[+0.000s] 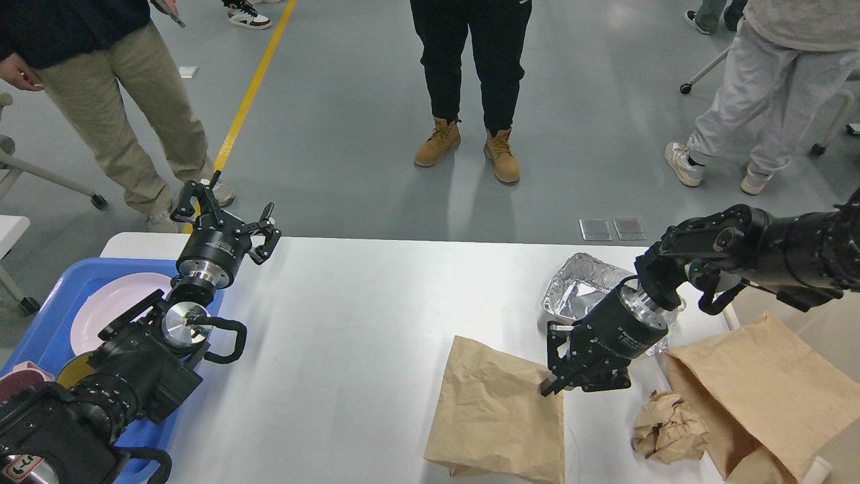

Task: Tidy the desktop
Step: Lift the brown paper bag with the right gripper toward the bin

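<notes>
**Two arms over a messy tabletop**

You see the big white tabletop [349, 323] filling the middle and bottom of the view. It runs from 9 o'clock across to 3 o'clock.

Your left gripper [232, 215] is up at about 10 o'clock, at the far left corner of the tabletop. Its jaws are spread wide and hold nothing. Below it, at 8 o'clock, a blue tray [60, 302] sits at the left edge with a pink plate [114, 302] in it.

Your right gripper [571, 383] is at about 4 o'clock, pointing down at the tabletop. Its jaws sit right at the top right corner of a flat brown paper bag [497, 410]. You cannot tell if they are pinching the bag or just touching it.

Just behind that gripper, at 3 o'clock, is a shiny foil tray [578, 289]. At 5 o'clock lies a crumpled ball of brown paper [668, 427]. Right beside it, at the right edge, is a second brown paper bag [766, 390].

People stand on the gray floor [349, 134] past the tabletop, at 12 o'clock.
</notes>
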`<state>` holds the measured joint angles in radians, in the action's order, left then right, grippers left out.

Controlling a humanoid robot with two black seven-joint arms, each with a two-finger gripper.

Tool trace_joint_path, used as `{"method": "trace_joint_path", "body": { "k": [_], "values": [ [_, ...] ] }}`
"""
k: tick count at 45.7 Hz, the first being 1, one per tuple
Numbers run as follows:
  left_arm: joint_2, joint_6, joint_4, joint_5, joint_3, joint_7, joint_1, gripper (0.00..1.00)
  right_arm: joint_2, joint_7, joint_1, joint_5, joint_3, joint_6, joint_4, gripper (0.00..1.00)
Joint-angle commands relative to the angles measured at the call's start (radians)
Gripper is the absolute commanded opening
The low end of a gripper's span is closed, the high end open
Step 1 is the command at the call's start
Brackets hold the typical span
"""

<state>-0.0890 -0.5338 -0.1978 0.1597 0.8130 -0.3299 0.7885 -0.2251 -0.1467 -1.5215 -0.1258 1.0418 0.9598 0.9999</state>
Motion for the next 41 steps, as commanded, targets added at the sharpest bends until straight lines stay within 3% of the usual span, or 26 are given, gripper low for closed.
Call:
{"method": "trace_joint_path", "body": {
  "k": [1,28,41],
  "values": [
    [0.000,0.000,0.000,0.001,0.000,0.000,0.000,0.97,-0.036,0.001,-0.055,0.003,-0.017,0.000,0.046,0.00],
    [0.000,0.000,0.000,0.000,0.000,0.000,0.000,0.97,-0.376,0.019,-0.474,0.006,-0.097,0.000,0.065,0.00],
    [0.000,0.000,0.000,0.001,0.002,0.000,0.000,0.97,-0.454,0.019,-0.496,0.009,-0.100,0.000,-0.066,0.00]
  ]
}}
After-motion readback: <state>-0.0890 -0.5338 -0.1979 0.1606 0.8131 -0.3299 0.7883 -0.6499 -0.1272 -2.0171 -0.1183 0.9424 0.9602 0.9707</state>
